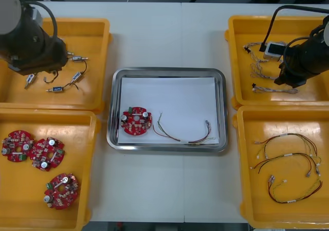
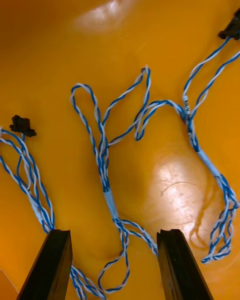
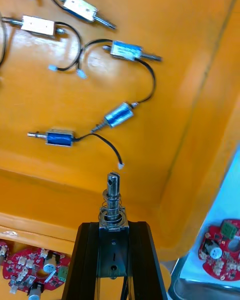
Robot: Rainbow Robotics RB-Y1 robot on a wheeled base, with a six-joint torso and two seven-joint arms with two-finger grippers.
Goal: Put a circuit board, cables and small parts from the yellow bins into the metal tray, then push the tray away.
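Metal part point(image 3: 112, 200) in left tool point(image 3: 113, 225)

The light table point(image 1: 154, 31) carries four yellow bins and a tray. The far left bin point(image 1: 77, 21) and near left bin point(image 1: 20, 190) touch, as do the far right bin point(image 1: 247, 19) and near right bin point(image 1: 288, 210). The metal tray point(image 1: 169, 71) lies between the two pairs.
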